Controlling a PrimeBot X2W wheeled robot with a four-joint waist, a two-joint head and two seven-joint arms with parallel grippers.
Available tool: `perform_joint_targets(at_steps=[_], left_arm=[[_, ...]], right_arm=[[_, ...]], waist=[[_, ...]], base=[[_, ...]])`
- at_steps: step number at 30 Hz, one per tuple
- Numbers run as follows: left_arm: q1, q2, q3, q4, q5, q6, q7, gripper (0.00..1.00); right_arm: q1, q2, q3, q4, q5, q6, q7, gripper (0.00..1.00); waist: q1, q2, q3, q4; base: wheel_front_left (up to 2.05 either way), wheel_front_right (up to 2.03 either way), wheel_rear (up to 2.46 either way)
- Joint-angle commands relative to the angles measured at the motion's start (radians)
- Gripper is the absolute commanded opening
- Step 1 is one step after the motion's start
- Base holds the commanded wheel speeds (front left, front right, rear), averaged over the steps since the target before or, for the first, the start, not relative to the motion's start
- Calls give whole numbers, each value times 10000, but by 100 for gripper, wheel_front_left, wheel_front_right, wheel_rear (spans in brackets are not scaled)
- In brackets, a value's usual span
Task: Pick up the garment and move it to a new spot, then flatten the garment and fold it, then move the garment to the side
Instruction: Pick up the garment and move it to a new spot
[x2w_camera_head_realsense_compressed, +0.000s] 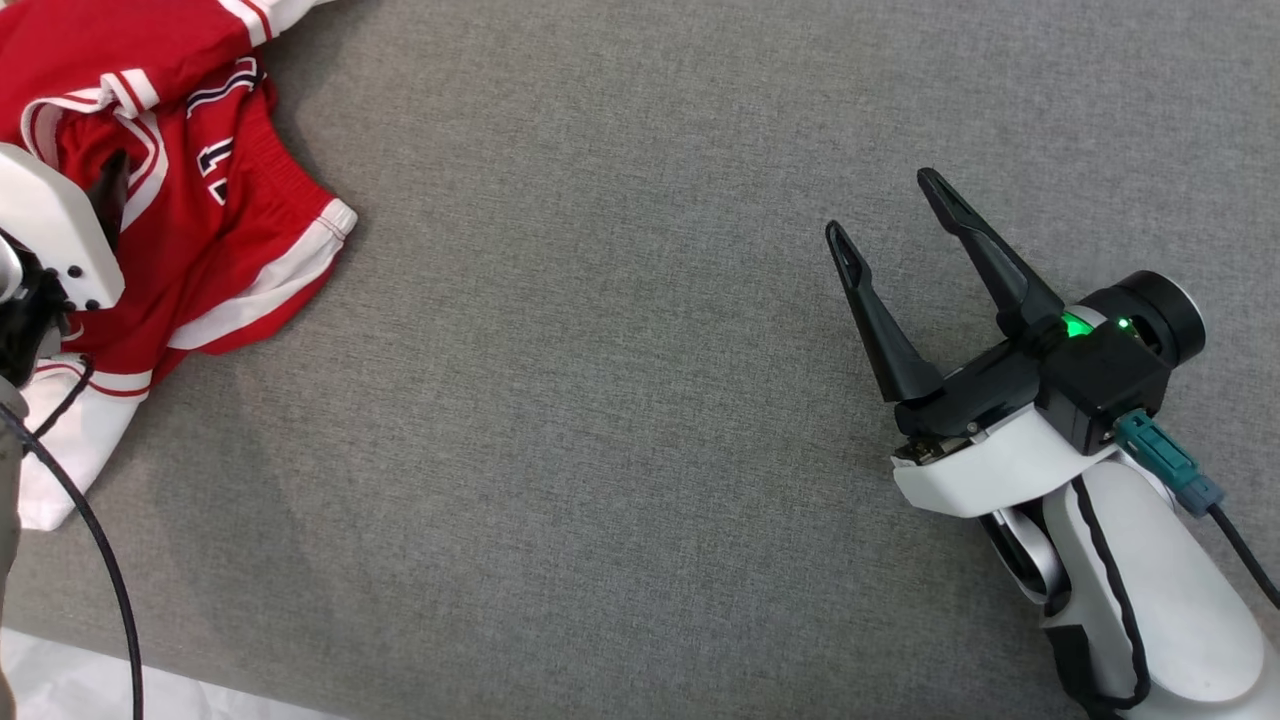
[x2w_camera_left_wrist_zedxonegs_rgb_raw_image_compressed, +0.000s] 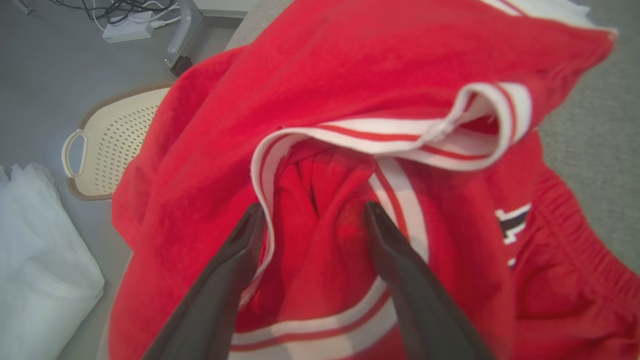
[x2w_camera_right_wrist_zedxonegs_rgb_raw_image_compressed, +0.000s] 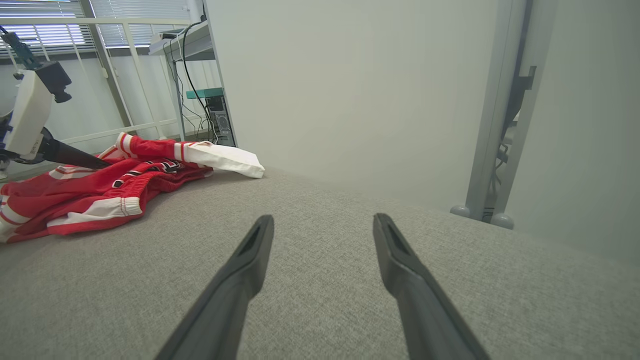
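Since the head view cuts the red-and-white garment (x2w_camera_head_realsense_compressed: 230, 200) off at its top and left, and the left arm's white shell (x2w_camera_head_realsense_compressed: 50, 230) covers part of it, its shape's hard to make out, but it's bunched along the left edge of the grey fabric counter (x2w_camera_head_realsense_compressed: 600, 400). Left claw (x2w_camera_left_wrist_zedxonegs_rgb_raw_image_compressed: 314, 207) is spread wide with folds between its fingers, and the right claw (x2w_camera_head_realsense_compressed: 880, 203) is also wide apart, well off to the right. Past that edge there's a cream perforated basket (x2w_camera_left_wrist_zedxonegs_rgb_raw_image_compressed: 115, 140) on a grey floor (x2w_camera_left_wrist_zedxonegs_rgb_raw_image_compressed: 40, 100).
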Motion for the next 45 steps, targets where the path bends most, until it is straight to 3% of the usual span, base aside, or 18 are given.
perform_joint_targets(at_steps=[1,9,10,11,17,32,39,45], left_arm=[[-175,155,-78,66,-166,-9,132,100],[-516,324,-544,411,-824,-10,966,100],[-507,325,-646,385,-857,-11,988,43],[-483,319,-718,396,-947,-11,1052,0],[-616,488,-804,558,-979,71,490,0],[-783,449,-974,1071,-418,769,-2964,0],[-839,400,-1238,679,58,1270,-4930,0],[-831,312,-1097,-757,335,1681,-5430,0]], right_arm=[[-134,-34,16,-11,-19,5,-28,100],[-187,18,65,-1,8,5,-28,100],[-193,22,64,10,9,5,-28,100],[-194,24,55,27,14,5,-28,100],[-190,76,-5,88,-3,5,-28,100],[409,449,10,490,155,5,-28,100],[970,708,-213,670,252,5,-27,100],[1332,879,-465,675,294,5,-27,100]], waist=[[0,0,114,-101],[0,0,311,-276],[0,0,320,-286],[0,0,322,-292],[0,0,279,-294],[0,0,-1365,-132],[0,0,-2447,-59],[0,0,-3150,-110]], base=[[0,0,0],[0,0,0],[0,0,0],[0,0,0],[0,0,0],[0,0,0],[0,0,0],[0,0,0]])
